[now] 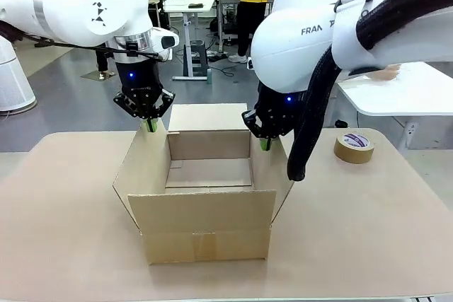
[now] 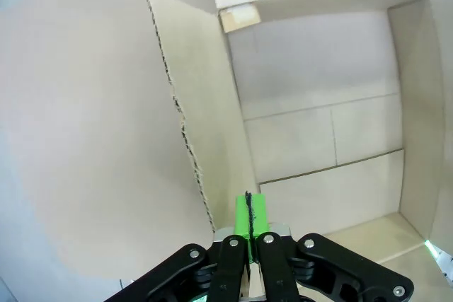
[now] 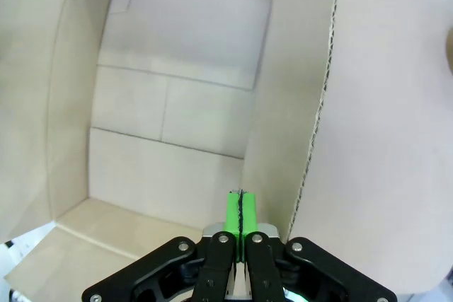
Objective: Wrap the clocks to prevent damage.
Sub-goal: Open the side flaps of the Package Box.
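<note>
Rightward, a tape roll (image 1: 354, 147) lies near the open box (image 1: 202, 235).

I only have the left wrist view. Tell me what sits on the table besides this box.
Observer: A roll of brown tape lies flat on the table, to the right of the cardboard box and apart from it.
Operator: Report the right gripper.
Observer: The right gripper is shut, its tips just inside the box's right flap. I cannot tell whether they touch it.
Operator: Describe the near flap.
Observer: The near flap looks folded outward and down over the front wall.
</note>
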Available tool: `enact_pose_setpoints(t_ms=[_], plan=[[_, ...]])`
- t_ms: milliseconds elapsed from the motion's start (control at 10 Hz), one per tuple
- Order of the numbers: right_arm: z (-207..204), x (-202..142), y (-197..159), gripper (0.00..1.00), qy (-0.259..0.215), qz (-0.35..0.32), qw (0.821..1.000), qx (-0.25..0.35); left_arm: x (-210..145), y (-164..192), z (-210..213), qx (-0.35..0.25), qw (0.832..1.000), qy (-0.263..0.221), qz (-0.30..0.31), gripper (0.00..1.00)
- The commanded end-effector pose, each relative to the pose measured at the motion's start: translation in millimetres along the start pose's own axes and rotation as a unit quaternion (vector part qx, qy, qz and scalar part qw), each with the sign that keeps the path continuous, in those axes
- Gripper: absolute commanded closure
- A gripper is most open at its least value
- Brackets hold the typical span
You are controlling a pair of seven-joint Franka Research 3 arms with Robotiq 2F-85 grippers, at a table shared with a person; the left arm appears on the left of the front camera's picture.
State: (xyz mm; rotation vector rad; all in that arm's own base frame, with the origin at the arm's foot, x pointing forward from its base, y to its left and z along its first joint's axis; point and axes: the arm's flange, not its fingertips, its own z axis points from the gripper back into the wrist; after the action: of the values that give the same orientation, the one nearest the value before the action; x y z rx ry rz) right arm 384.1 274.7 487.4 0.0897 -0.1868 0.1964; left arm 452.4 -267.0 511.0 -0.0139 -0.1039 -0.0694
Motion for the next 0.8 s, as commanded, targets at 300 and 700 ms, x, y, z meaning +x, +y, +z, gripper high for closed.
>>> enact_pose_setpoints(t_ms=[300,700], plan=[[-34,-17,-45,0.99,-0.025,-0.06,0.995,-0.073,0,36,-19,0.004,0.998,0.053,0.044,1.0],[-106,-30,-64,0.99,0.022,-0.079,0.996,-0.048,6,50,-85,-0.045,0.992,0.098,0.068,1.0]])
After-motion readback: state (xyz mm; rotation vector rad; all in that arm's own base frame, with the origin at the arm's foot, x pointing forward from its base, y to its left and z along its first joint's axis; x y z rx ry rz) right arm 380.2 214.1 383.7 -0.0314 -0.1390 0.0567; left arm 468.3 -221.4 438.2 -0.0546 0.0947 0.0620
